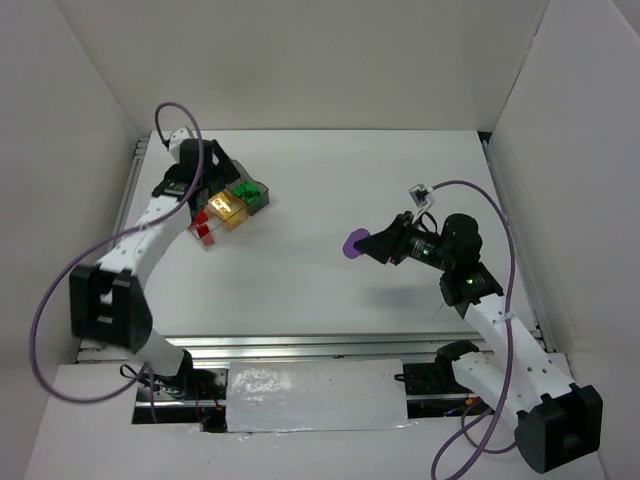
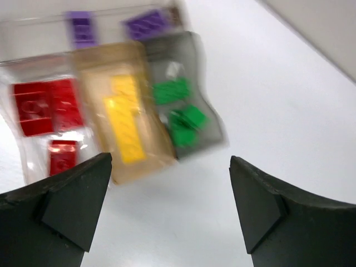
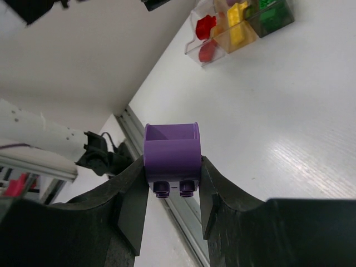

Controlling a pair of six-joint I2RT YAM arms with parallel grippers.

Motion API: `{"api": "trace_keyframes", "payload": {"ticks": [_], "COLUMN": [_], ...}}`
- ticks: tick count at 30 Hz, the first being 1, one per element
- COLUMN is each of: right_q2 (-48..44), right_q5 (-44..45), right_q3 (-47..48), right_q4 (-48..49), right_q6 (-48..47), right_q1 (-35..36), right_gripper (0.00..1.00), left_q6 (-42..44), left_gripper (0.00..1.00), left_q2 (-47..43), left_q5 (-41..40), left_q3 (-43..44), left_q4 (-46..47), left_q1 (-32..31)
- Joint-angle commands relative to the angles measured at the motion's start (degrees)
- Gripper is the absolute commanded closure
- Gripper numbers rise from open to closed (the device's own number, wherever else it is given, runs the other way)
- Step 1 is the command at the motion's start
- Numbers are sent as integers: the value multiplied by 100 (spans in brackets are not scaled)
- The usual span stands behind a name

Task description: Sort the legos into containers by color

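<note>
1. My right fingers [image 3: 133,211] are clenched on a purple brick [image 3: 171,150], pinching its two flat sides. The tray [image 2: 92,64] lies well ahead of them, across open desk [image 2: 278,83].
2. My left fingers [image 2: 61,206] are spread wide and empty, hovering high above the tray.
3. The move, as I judge it, is to carry the brick to the clear cell farthest from my left fingers, where a purple pair [image 2: 146,23] lies. My left arm should clear away first, since it hangs over that spot.
4. I should come in low and release only once I am inside the cell walls. A drop from height could bounce the brick into a neighbouring cell.
5. The brick is smooth, glossy plastic, hollow on the side away from my wrist, with two round studs facing it. Smooth sides can slip, so the squeeze must stay even.
6. The tray is thin, hard and see-through. Red bricks [image 2: 47,105] sit in a clear cell, yellow bricks [image 2: 125,119] in tan and green bricks [image 2: 178,111] in smoky grey. It looks light, so a nudge could slide it.
</note>
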Motion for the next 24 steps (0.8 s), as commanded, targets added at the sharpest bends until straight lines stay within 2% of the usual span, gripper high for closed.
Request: {"api": "trace_keyframes", "payload": {"ticks": [1, 2, 3, 5, 6, 12, 19, 24], "right_q2": [175, 202, 254, 281, 272, -122, -580, -519], "right_q5": [-406, -703, -862, -1161, -1459, -1971, -1866, -1945], "right_q3": [296, 322, 358, 428, 472, 385, 217, 226], "right_q4": [851, 1122, 1281, 1632, 1704, 2714, 2918, 3172], "right_q6": [446, 508, 648, 702, 711, 835, 737, 939], "right_q1": [36, 19, 10, 1, 18, 203, 265, 291], "right_gripper": [100, 100, 100, 100, 100, 100, 100, 100], "left_q6": [750, 794, 821, 839, 804, 1208, 540, 856], "left_gripper": [0, 0, 0, 0, 1, 0, 1, 6], "left_q2": [-1448, -1642, -1922, -2118, -2267, -2233, -2119, -1943], "left_q5": [2509, 4240, 5067, 6718, 6997, 7799, 8326, 8090], "left_q3": [-1128, -1384, -1778, -2009, -2141, -1835, -2089, -1844], "left_q4": [1862, 2912, 3409, 4062, 4465, 4249, 5478, 4953], "left_q1": [-64, -90, -238, -440, -607, -2363, -2858, -3139]}}
